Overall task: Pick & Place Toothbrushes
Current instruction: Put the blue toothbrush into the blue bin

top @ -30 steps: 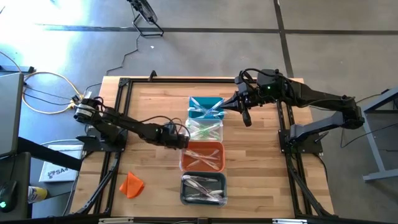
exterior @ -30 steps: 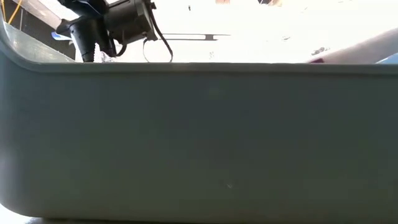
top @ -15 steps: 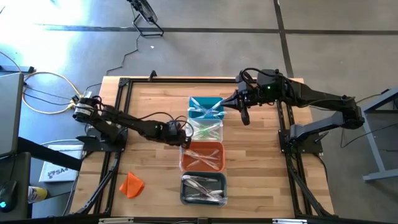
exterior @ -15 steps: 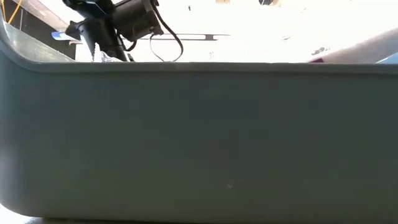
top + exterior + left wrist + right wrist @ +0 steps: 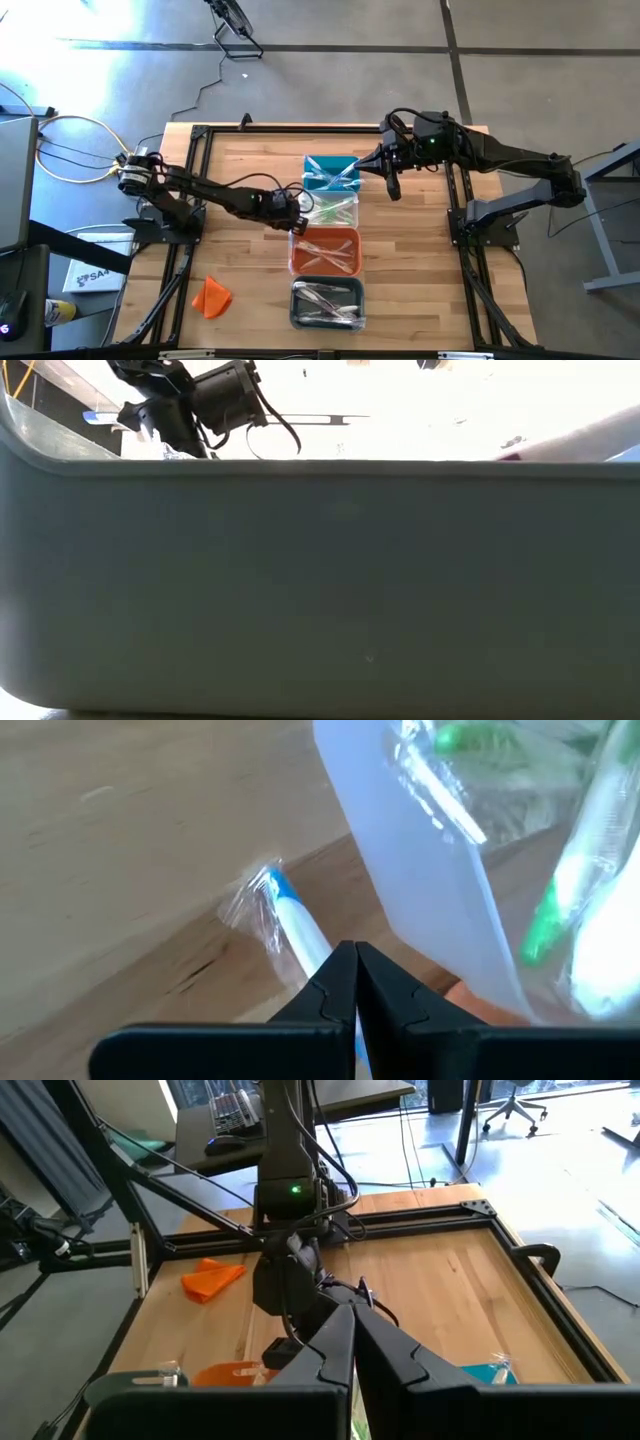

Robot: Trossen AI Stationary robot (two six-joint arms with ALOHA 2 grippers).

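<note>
On the wooden counter (image 5: 420,260) four bins stand in a row down the middle: a teal bin (image 5: 331,172) farthest from the front edge, then a clear bin (image 5: 330,208), an orange bin (image 5: 327,252) and a grey bin (image 5: 327,303) nearest the front. Each one holds toothbrushes (image 5: 330,250), thin pale sticks lying crossed over one another. The left pincer (image 5: 292,210) sits low at the left side of the clear bin, its fingers pressed together on a blue and white toothbrush (image 5: 290,920) in a clear wrapper; in the left wrist view this brush lies on the wood just outside the clear bin's wall (image 5: 420,890), its blue end pointing away from the fingers (image 5: 335,985). Through that wall green and white brushes (image 5: 560,890) show inside the bin. The right pincer (image 5: 390,186) hangs clenched and empty above the counter, just beside the right edge of the teal bin. In the right wrist view its fingers (image 5: 335,1345) meet with nothing between them, and the left arm (image 5: 285,1270) shows beyond. A small orange cloth lump (image 5: 212,296) lies near the front left corner of the counter, well apart from the bins. The low view is almost filled by the grey bin's wall (image 5: 320,590), with the left arm's dark wrist (image 5: 215,390) showing above its rim.
</note>
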